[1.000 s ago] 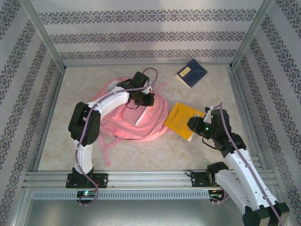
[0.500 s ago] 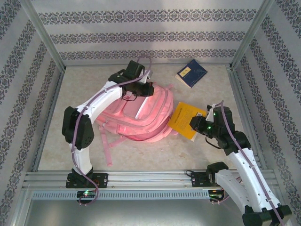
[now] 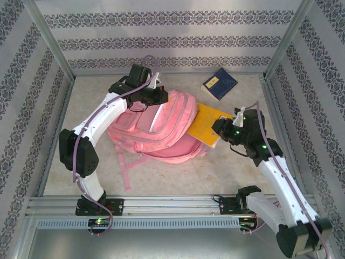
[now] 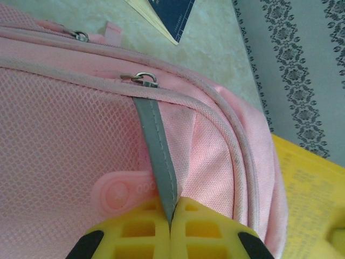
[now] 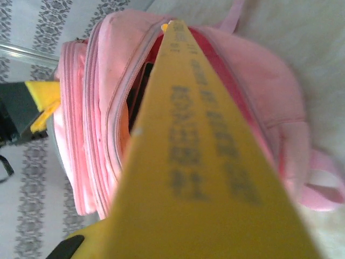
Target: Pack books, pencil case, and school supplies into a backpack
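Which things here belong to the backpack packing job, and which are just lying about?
Job: large pink fabric backpack; thin yellow softcover book; thin navy softcover book with yellow label.
Just surroundings: patterned wall panels; silver metal frame rail.

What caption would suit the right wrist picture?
Right claw holds the yellow book at the open mouth of the pink backpack.

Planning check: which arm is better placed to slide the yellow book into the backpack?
Right. The right end effector grips the yellow book, aimed at the backpack opening; the left end effector clamps the backpack's grey strip.
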Robot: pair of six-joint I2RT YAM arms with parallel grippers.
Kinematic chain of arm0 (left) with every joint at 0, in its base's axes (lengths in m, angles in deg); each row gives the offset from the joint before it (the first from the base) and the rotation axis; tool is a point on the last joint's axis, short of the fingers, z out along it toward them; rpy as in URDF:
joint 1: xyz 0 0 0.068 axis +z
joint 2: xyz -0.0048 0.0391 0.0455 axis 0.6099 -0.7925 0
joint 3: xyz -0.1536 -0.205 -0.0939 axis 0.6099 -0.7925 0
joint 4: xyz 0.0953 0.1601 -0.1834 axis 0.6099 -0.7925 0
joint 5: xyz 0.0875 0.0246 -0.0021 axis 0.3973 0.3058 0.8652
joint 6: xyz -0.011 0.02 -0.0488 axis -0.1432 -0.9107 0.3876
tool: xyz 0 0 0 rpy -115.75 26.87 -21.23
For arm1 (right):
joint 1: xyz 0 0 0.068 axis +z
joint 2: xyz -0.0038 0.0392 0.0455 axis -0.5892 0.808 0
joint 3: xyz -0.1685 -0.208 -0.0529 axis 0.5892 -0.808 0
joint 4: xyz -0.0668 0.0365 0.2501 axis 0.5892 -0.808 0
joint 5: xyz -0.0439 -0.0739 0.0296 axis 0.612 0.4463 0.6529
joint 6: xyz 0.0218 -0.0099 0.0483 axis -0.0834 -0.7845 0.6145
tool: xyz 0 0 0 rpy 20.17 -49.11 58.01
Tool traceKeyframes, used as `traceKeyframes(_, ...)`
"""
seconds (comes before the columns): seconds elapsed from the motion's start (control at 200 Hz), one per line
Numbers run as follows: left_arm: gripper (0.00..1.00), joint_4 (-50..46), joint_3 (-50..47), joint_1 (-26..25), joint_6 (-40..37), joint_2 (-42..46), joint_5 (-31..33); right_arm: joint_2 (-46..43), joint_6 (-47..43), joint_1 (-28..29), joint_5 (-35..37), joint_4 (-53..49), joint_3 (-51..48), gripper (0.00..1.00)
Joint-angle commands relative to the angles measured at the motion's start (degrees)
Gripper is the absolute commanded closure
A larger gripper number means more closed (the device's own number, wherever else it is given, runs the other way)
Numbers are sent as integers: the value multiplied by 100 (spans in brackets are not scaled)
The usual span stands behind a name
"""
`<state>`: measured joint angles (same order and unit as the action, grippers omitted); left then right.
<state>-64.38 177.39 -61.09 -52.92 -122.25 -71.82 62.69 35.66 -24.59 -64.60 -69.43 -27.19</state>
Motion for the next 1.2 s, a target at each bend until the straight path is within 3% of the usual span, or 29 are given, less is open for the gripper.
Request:
traceKeyframes(0.0, 100, 750, -51, -33, 435, 236, -464, 387, 1705, 76, -979, 2334, -234, 100)
traceKeyframes(0.055, 97, 668, -19, -95, 436, 226, -368, 584, 2054, 145, -1087, 2805, -168, 100)
traceKeyframes(0.11, 78, 389, 78, -204, 308, 235, -62, 655, 2242, 213, -1091, 3029, -50, 100)
traceKeyframes(0.215, 53, -654, 630, -506, -285, 150, 689, 682, 2591, 246, -1081, 3297, 50, 100)
traceKeyframes(0.33, 41, -1479, 1185, -1049, -871, 113, 1643, 695, 2806, 317, -1090, 3487, -5, 100)
traceKeyframes(0.495, 35, -2141, 1688, -1603, -1180, -77, 2161, 626, 2815, 415, -1021, 3507, -102, 100)
traceKeyframes(0.824, 35, -2680, 1797, -1882, -1239, -382, 2753, 627, 2853, 425, -1029, 3555, -166, 100)
traceKeyframes(1.064, 53, -2417, 1731, -1930, -1095, -698, 2449, 648, 2873, 435, -1053, 3625, -150, 100)
traceKeyframes(1.159, 73, -2368, 1847, -1930, -1123, -760, 2409, 653, 2793, 445, -1064, 3602, -124, 100)
traceKeyframes(1.199, 92, -2357, 1904, -1925, -1162, -759, 2430, 635, 2713, 440, -1064, 3481, -100, 100)
